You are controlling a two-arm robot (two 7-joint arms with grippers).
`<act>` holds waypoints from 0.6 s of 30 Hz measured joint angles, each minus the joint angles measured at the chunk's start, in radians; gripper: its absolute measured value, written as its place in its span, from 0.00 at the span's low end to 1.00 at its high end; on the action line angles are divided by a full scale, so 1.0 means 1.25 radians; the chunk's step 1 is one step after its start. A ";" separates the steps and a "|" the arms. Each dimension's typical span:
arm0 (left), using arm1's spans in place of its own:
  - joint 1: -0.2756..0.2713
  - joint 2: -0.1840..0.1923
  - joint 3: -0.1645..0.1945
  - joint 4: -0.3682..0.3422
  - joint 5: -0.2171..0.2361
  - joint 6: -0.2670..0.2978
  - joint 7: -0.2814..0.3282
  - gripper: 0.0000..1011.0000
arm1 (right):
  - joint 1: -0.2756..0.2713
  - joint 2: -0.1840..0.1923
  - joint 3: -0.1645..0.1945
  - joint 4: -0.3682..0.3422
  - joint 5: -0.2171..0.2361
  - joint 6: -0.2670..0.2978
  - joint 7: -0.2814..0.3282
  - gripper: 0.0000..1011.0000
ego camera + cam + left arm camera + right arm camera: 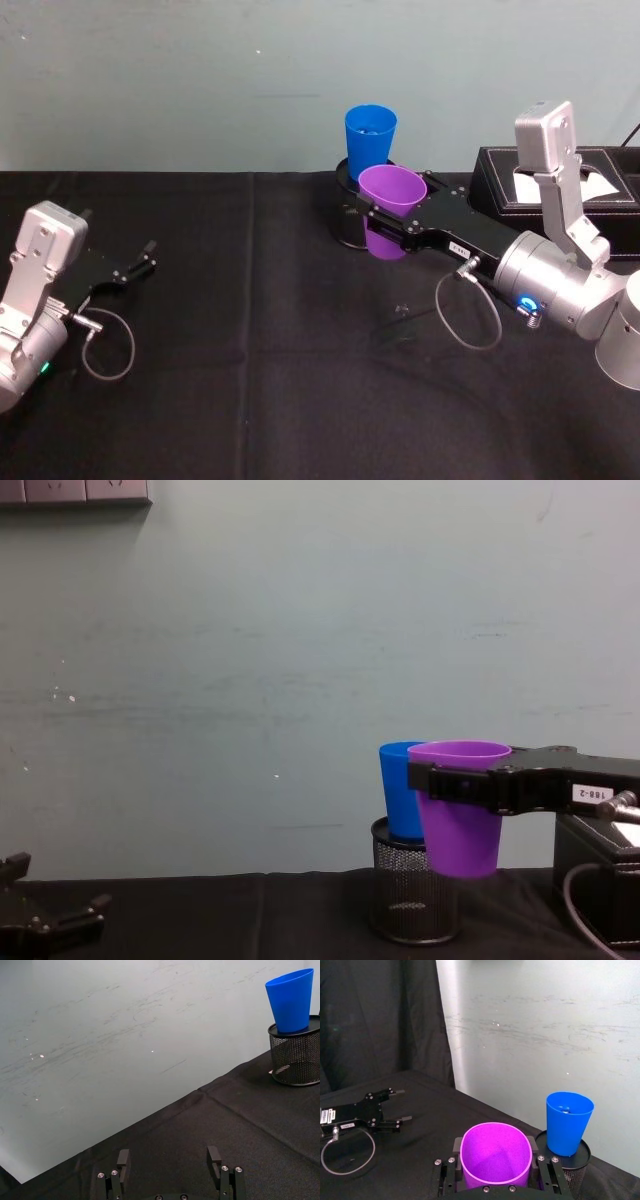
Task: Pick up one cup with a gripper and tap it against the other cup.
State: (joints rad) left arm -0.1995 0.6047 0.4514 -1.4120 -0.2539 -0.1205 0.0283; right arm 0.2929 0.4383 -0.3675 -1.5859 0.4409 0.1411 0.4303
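Two cups: purple cup (392, 190), pinched at its sides by the right gripper's (388, 222) fingers, held upright off the worktop (250, 380) just at 6 o'clock of the blue cup (369, 135), likely poised to tap. Blue cup stands on an upturned mesh holder (412, 905), whose edge could meet the purple cup first. Left gripper (168, 1160) parked at 9 o'clock, fingers spread.

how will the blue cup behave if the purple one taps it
Probably light: the blue cup looks like thin plastic. It stands on the mesh holder's flat base, so a firm tap from the purple cup in the right pincer may rock it. It could also slide.
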 joint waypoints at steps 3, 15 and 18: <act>0.000 0.000 0.000 0.000 0.000 0.000 0.000 0.99 | 0.000 0.000 0.000 0.000 0.000 0.000 0.000 0.72; 0.000 0.000 0.000 0.000 0.000 0.000 0.000 0.99 | 0.000 0.000 0.000 0.000 0.000 0.000 0.000 0.72; 0.000 0.000 0.000 0.000 0.000 0.000 0.000 0.99 | 0.000 0.000 0.000 0.000 0.000 0.000 0.000 0.72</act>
State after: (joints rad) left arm -0.1995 0.6047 0.4514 -1.4120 -0.2539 -0.1205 0.0283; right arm 0.2929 0.4383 -0.3675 -1.5859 0.4409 0.1411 0.4302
